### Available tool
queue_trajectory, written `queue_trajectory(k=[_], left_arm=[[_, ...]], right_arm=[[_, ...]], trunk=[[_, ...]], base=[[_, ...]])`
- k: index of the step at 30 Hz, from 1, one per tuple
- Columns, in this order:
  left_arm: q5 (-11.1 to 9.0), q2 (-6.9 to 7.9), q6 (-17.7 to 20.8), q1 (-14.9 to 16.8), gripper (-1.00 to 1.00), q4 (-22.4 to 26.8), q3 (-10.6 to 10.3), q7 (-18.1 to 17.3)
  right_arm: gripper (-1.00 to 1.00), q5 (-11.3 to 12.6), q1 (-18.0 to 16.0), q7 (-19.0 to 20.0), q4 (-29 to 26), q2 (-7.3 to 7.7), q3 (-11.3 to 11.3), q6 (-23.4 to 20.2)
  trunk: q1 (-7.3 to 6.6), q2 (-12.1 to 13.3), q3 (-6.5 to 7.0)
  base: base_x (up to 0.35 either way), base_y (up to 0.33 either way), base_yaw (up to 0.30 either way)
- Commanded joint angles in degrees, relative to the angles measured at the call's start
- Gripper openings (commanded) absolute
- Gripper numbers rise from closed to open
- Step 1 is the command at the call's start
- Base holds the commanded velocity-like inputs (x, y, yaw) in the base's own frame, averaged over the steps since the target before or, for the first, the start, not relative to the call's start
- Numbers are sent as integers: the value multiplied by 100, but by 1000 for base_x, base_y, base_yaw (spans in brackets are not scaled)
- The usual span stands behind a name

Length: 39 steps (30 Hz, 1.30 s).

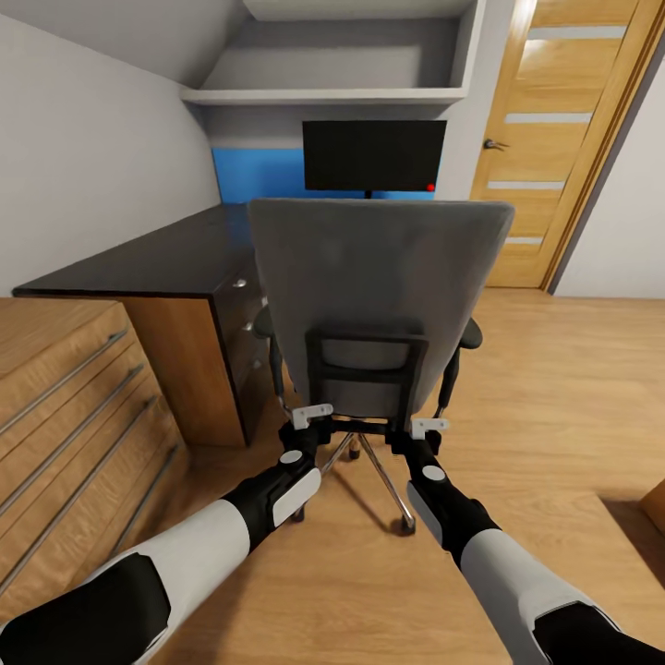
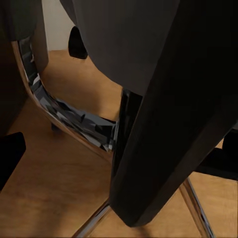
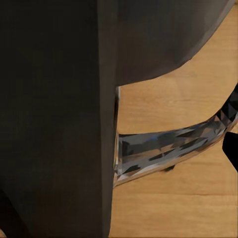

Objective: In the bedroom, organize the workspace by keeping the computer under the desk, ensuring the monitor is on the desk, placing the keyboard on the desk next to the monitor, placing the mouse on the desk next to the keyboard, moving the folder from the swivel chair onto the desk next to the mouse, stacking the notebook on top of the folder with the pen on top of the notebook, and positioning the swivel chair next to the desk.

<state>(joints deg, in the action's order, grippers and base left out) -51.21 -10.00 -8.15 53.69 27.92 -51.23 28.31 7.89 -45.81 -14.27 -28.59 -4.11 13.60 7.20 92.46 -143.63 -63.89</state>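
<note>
While the monitor (image 1: 374, 155) already sits on the desk (image 1: 175, 254) at twelve o'clock, I'm behind the swivel chair (image 1: 379, 277) — its placing remains — and cannot tell either gripper's jaw state.

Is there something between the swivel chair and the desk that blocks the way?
Nothing visible stands between the chair and the desk; the chair already sits close beside its drawers, on open wooden floor.

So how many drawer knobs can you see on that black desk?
3, stacked down the desk's drawer front beside the chair: top, middle, lowest. The chair may hide more.
</note>
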Motion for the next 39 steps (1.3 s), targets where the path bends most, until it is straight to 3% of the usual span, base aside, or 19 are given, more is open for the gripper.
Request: queue_trajectory(k=[1,39], left_arm=[[-3,0,-38,10,100,2,-37,21],[-3,0,-37,10,100,1,-35,26]], right_arm=[[100,46,-7,-42,2,5,48,27],[100,20,-7,-41,2,16,46,63]], trunk=[[2,-2,-4],[2,-2,-4]], base=[[318,0,0],[318,-63,0]])
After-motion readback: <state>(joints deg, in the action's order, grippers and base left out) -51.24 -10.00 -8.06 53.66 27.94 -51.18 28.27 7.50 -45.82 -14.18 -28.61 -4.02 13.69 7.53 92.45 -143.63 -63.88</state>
